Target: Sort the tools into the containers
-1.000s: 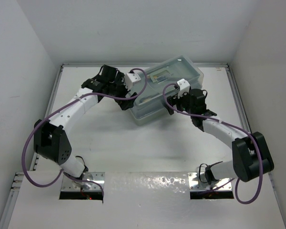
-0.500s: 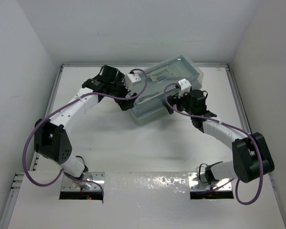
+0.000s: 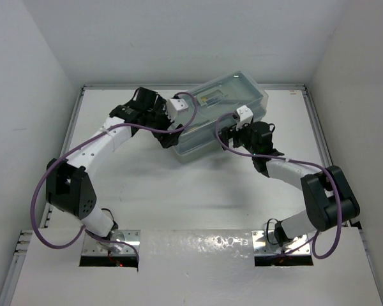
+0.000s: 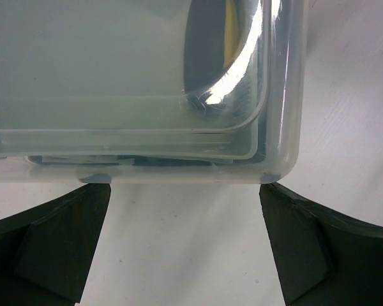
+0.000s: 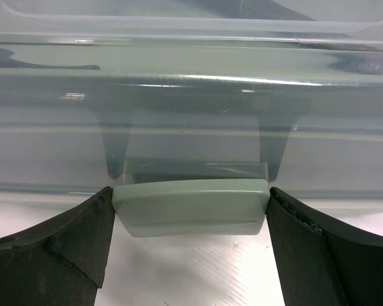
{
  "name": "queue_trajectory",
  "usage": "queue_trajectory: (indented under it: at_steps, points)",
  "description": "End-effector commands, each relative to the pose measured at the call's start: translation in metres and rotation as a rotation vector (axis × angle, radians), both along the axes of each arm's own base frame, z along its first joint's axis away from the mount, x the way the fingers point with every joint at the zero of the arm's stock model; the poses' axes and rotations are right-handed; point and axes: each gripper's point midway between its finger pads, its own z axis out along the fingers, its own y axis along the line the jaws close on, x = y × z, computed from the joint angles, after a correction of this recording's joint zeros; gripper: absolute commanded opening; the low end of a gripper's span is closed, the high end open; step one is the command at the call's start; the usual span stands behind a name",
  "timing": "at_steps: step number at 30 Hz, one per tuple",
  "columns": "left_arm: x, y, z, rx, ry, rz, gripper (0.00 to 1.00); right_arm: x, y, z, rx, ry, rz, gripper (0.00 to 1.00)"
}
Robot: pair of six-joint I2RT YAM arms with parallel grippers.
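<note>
The right gripper (image 5: 191,245) stands open, its fingers either side of the green latch (image 5: 191,205) on the near side of the toolbox (image 3: 220,118). The left gripper (image 4: 182,245) is open too, against the box's left end. The box sits at the table's (image 3: 147,191) far middle, lid (image 4: 115,70) shut, with a dark-and-yellow tool (image 4: 210,44) blurred inside.

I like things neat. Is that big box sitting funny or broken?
The toolbox sits crooked, turned at an angle to the table edges. It doesn't look broken. The right pincer straddles its green latch, and the left pincer is at a corner.
</note>
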Motion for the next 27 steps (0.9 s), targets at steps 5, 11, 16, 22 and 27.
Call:
queue_trajectory:
  at_steps: [5,11,16,22,27]
  points:
    - [0.005,-0.019,0.021,-0.078,-0.074,-0.071,1.00,-0.016,0.040,0.032,0.021,-0.116,0.204,0.98]
    - [0.005,-0.019,0.018,-0.075,-0.067,-0.073,1.00,-0.024,0.033,0.026,-0.055,-0.089,0.224,0.99]
    - [0.004,-0.018,0.019,-0.075,-0.068,-0.074,1.00,-0.029,0.036,0.020,-0.092,-0.051,0.272,0.99]
    - [0.004,-0.018,0.021,-0.075,-0.076,-0.075,1.00,-0.030,0.034,0.013,-0.144,-0.055,0.291,0.97]
    - [0.004,-0.018,0.020,-0.073,-0.075,-0.074,1.00,-0.023,0.033,0.020,-0.174,-0.072,0.287,0.91]
